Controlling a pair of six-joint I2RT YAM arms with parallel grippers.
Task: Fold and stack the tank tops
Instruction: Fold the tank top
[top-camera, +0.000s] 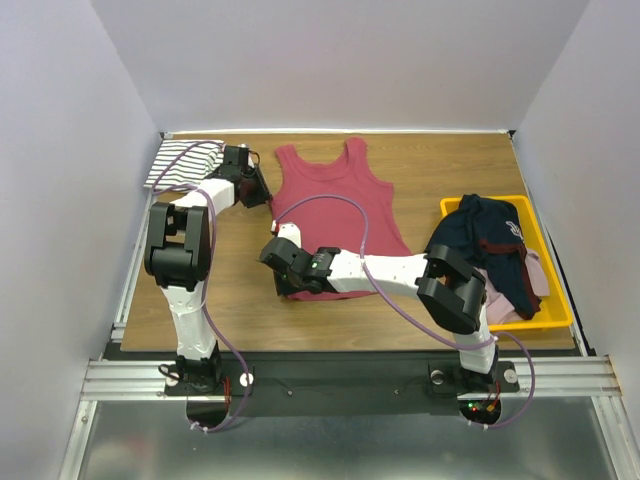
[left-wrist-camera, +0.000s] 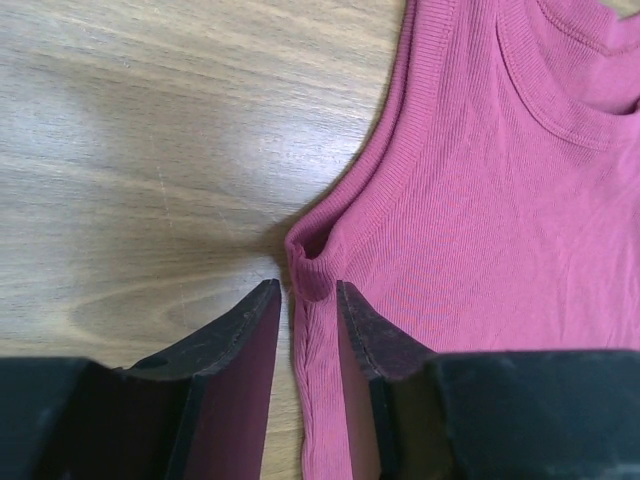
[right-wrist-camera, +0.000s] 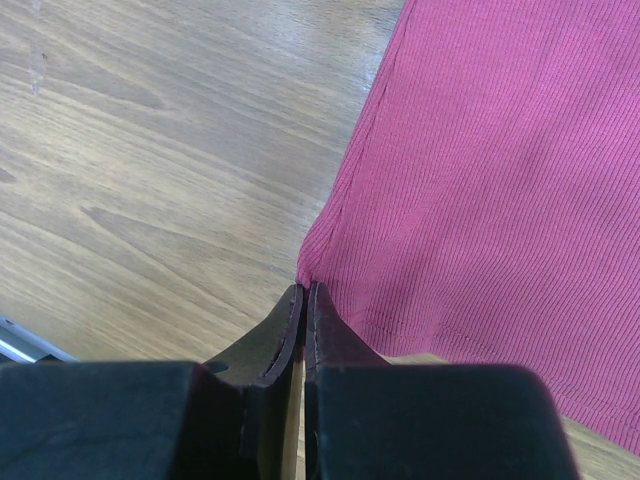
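The right gripper (right-wrist-camera: 304, 292) is pinching the near hem corner of the red tank top (top-camera: 345, 205), likely for a fold. Farther, the left gripper (left-wrist-camera: 308, 288) is straddling its armhole edge, jaws half-open. Beyond it, the striped tank top (top-camera: 180, 162) is waiting folded.

ribbed cloth tank top (left-wrist-camera: 480, 250) on smooth, probably wooden table (left-wrist-camera: 130, 150).

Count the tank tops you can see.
2. The striped top sits at the far left corner; the red top lies spread in the middle. The yellow bin holds bunched clothes that may hide more.
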